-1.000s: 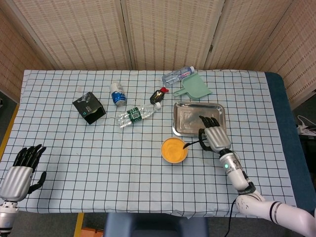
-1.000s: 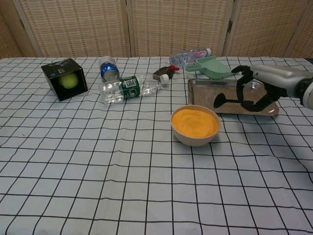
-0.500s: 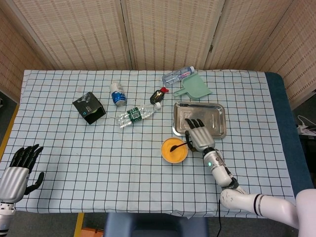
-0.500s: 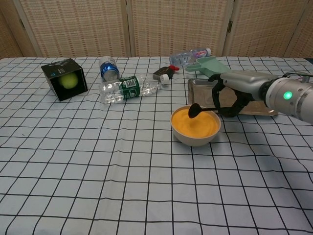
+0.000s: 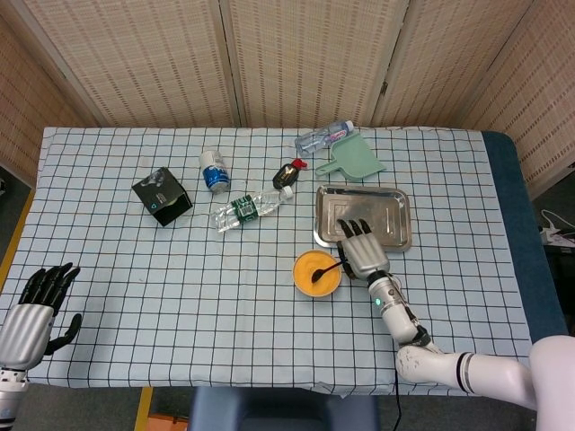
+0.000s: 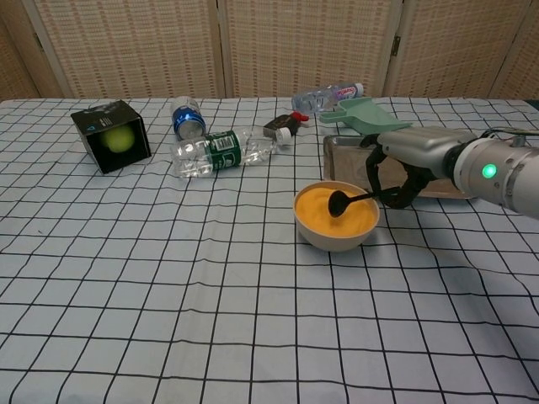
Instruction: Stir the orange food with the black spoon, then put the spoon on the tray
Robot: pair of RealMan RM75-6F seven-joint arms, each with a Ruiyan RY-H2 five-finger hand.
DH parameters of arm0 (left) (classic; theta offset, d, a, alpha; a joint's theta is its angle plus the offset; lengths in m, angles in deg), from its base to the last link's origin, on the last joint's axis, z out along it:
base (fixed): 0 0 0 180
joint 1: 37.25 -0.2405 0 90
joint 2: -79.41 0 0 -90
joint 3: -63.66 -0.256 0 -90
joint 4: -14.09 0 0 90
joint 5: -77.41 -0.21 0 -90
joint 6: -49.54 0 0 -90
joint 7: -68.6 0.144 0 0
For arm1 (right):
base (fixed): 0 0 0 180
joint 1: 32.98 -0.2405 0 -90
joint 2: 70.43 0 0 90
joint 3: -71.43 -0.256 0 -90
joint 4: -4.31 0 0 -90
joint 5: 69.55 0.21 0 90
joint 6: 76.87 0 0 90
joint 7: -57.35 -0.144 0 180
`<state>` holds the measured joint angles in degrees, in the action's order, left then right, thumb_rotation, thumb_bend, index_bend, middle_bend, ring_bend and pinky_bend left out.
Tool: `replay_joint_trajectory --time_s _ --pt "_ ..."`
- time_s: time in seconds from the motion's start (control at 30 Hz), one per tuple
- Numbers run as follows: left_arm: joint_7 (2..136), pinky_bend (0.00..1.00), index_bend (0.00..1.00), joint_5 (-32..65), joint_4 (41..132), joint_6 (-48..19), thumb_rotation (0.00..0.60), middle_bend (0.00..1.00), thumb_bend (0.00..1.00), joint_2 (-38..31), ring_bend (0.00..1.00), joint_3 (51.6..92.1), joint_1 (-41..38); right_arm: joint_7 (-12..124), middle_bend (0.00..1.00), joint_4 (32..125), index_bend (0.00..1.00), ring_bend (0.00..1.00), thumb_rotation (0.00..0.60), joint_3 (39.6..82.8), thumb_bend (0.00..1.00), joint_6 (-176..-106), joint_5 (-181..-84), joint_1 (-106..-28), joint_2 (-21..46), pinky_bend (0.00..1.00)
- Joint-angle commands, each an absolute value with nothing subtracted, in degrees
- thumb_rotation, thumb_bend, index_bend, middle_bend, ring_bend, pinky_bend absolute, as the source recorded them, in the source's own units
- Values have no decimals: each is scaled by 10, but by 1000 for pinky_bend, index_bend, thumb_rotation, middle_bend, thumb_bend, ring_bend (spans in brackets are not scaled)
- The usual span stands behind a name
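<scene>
The right hand (image 6: 394,174) grips the handle end of the slim black spoon (image 6: 347,199), fingers curled around it; the spoon's head hovers just above the orange food (image 6: 335,210) that fills the round cream-coloured bowl (image 6: 330,240). The bowl stands just in front of the shallow rectangular metal tray (image 5: 393,202), near but apparently not touching it. The left hand (image 5: 40,305) hangs at the near left table edge, fingers spread, holding nothing.

The spoon is judged light, thin and rigid, with a smooth handle that may twist or slip between hard fingers; the far end of the handle, as held here, is the sensible hold. The food looks thick and paste-like and may drag on the head. The bowl appears small and light, so a forceful stroke could slide it across the checked cloth (image 6: 168,295).
</scene>
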<state>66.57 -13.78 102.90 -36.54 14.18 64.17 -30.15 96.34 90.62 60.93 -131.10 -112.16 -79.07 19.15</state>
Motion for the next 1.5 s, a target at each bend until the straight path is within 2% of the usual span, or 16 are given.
replay_joint_trajectory --time_s 0.03,0.27,0.37,0.4,0.5,0.57,0.67,0.87,1.0,1.07,1.13,1.17,1.2,1.3,1.37,1.5 --pt "666 32 0 -138 1029 -367 600 0 463 141 0 642 -302 963 3 914 518 0 600 612 350 -1318 -1122 -791 186 0" --pt "671 33 0 -140 1031 -366 600 0 463 140 0 642 -301 960 3 925 493 0 600 617 351 -1325 -1123 -794 178 0" --pt "670 33 0 -141 1031 -368 600 0 463 140 0 642 -301 960 3 928 449 0 600 620 351 -1330 -1124 -795 177 0" --pt "670 33 0 -141 1030 -368 600 0 463 140 0 642 -301 960 3 930 416 0 600 620 351 -1332 -1123 -795 176 0" --pt "669 32 0 -141 1029 -368 600 0 464 140 0 641 -302 955 2 941 186 0 600 622 351 -1336 -1128 -793 166 0" --pt "669 32 0 -141 1029 -369 600 0 465 140 0 641 -302 945 0 951 67 0 600 623 351 -1339 -1137 -789 157 0" --pt "669 32 0 -141 1029 -370 600 0 465 141 0 641 -303 921 0 970 0 0 600 624 334 -1338 -1155 -780 137 0" --pt "673 33 0 -141 1029 -370 600 0 465 140 0 642 -303 833 0 1003 0 0 600 633 274 -1361 -1242 -740 100 0" --pt "679 32 0 -140 1029 -368 600 0 464 137 0 641 -302 721 0 978 0 0 600 658 270 -1407 -1365 -695 102 0" --pt "684 33 0 -140 1030 -366 600 0 465 135 0 641 -302 668 0 938 12 0 600 685 269 -1452 -1447 -668 113 0" --pt "689 33 0 -139 1031 -363 600 0 465 134 0 641 -301 645 0 872 77 0 600 711 268 -1506 -1522 -646 133 0" --pt "691 32 0 -139 1031 -362 600 0 465 133 0 641 -300 641 0 841 150 0 600 719 268 -1528 -1547 -639 144 0" --pt "693 32 0 -139 1031 -361 600 0 465 132 0 640 -300 639 0 812 210 0 600 725 268 -1546 -1566 -632 156 0" --pt "697 32 0 -138 1032 -360 600 0 465 131 0 641 -300 635 0 765 305 0 600 732 268 -1569 -1591 -623 174 0" --pt "702 33 0 -138 1032 -358 600 0 465 129 0 640 -299 646 0 707 357 0 600 739 268 -1589 -1609 -611 195 0" --pt "704 33 0 -136 1033 -355 600 0 465 128 0 639 -298 651 0 617 385 0 600 740 269 -1608 -1625 -598 235 0"
